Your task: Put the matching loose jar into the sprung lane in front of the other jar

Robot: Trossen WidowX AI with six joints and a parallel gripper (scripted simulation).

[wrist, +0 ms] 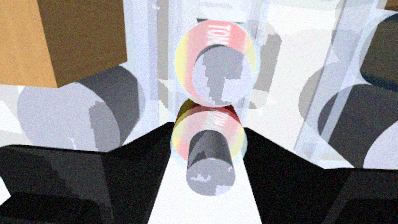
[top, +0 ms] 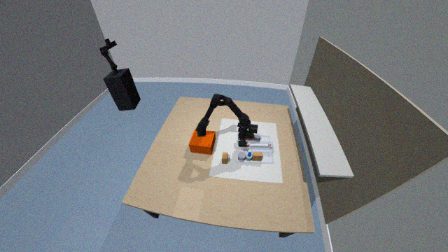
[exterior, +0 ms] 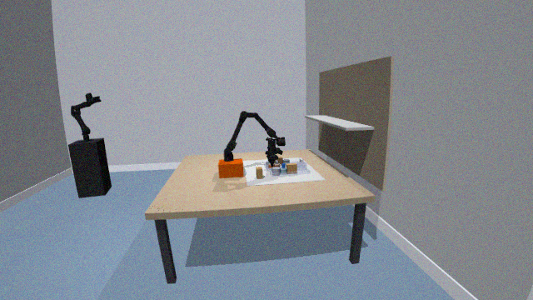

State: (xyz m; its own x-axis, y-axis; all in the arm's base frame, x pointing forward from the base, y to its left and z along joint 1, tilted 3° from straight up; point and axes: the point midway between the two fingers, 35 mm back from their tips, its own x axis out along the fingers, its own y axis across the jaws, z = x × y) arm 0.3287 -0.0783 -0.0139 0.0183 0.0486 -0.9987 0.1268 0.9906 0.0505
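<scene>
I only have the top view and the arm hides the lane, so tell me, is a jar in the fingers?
Observer: Yes, the gripper is shut on a red-labelled jar, seen from the wrist.
Operator: Does it match the lane jar?
Observer: The lane jar shows the same red label and grey lid.
Operator: Are they lined up?
Observer: The lane jar sits straight ahead of the held one, between the clear rails.

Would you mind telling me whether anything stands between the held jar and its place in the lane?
Only the matching red-labelled jar already in the clear-walled lane, directly ahead of the held red-labelled jar; it must be pushed back. Nothing else visible blocks the way.
</scene>
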